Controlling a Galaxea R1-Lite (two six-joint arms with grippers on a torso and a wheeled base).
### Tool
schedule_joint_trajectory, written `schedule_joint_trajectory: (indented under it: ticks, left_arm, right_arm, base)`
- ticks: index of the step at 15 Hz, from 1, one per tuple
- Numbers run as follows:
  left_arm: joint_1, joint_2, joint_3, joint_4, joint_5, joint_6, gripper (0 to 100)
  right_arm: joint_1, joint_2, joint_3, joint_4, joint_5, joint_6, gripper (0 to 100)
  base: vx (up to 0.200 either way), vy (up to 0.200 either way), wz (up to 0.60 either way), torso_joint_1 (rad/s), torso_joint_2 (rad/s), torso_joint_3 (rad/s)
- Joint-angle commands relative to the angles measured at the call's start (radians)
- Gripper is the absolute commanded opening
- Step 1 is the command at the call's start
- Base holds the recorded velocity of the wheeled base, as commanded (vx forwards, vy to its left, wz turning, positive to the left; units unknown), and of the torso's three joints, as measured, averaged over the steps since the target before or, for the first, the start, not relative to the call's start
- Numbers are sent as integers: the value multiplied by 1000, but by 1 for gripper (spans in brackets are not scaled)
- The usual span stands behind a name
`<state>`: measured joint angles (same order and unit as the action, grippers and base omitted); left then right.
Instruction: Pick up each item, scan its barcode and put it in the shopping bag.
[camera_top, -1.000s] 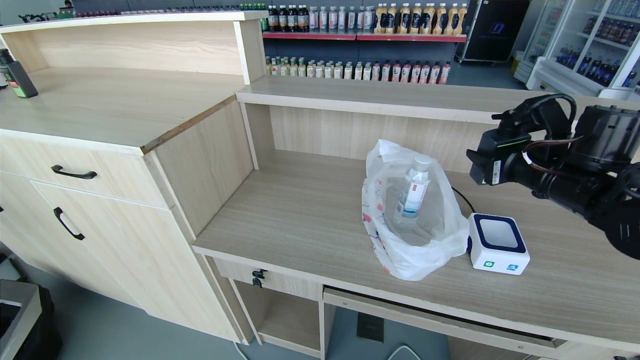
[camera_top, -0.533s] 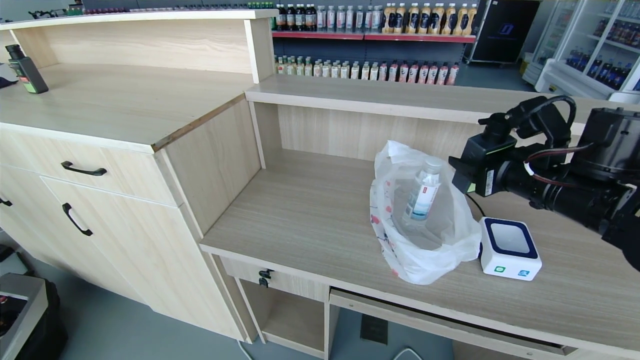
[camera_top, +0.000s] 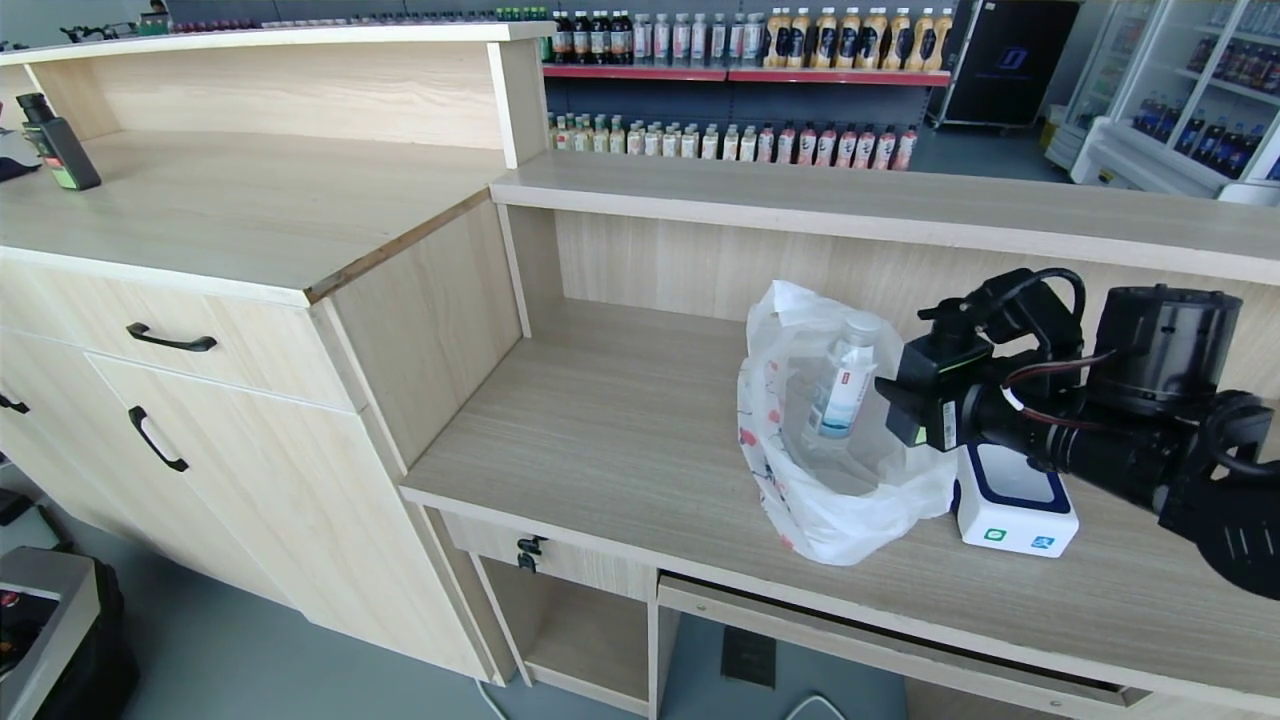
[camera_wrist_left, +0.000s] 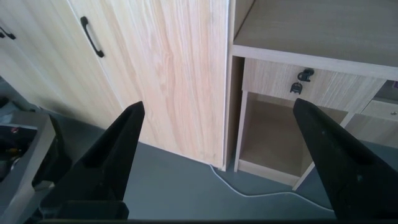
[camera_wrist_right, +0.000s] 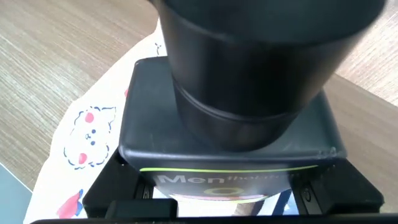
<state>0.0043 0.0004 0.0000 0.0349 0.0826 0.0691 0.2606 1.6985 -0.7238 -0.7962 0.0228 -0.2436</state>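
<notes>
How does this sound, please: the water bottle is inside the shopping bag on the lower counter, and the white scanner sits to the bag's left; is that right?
Not quite: the head view shows the white scanner to the right of the shopping bag, not its left. The water bottle is indeed inside it, on the lower counter.

Scanner (camera_top: 1015, 520) part-hidden (behind right arm (camera_top: 1095, 452))

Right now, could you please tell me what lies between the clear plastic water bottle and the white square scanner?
In the head view, the side wall of the white plastic shopping bag; the bottle sits inside it.
</notes>
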Motion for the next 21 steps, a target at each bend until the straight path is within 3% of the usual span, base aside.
schedule_joint_trajectory:
  ticks: [1,7,21]
  left_arm:
    - [0,0,0,0,0,0,100]
    - [0,0,0,0,0,0,100]
    - [0,0,0,0,0,0,100]
  right_arm:
    - [20,67,3,-34,0,1,0]
    - [45,199,-9,-175,0,1,0]
    - [46,357,-57,-210,0,12,0]
  base:
    - [0,0,0,0,0,0]
    - [0,0,0,0,0,0]
    - [0,0,0,0,0,0]
